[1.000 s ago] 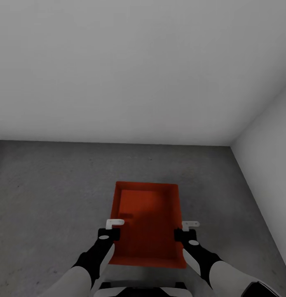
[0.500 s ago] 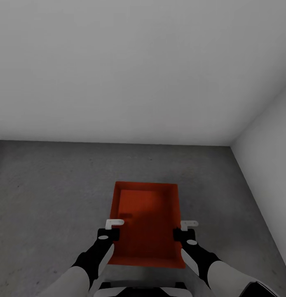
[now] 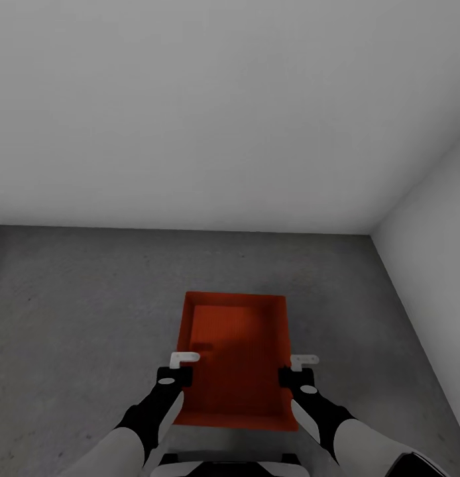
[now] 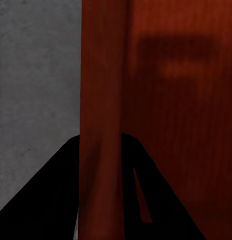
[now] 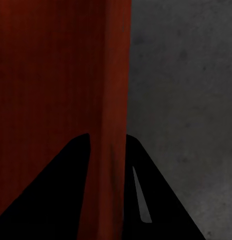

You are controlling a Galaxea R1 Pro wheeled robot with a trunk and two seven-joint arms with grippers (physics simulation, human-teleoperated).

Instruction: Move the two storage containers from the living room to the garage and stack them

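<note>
The left gripper (image 3: 184,360) and the right gripper (image 3: 304,361) each clamp a side wall of the orange-red storage container (image 3: 235,351). Its near corners show between the arms, and whether it touches the concrete floor (image 3: 77,311) is hard to tell.

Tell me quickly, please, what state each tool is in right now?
Left tool: shut on the left wall of the orange-red storage container.
Right tool: shut on its right wall.

Bare garage corner: mottled grey concrete floor (image 3: 77,311), plain pale walls (image 3: 223,112).
</note>
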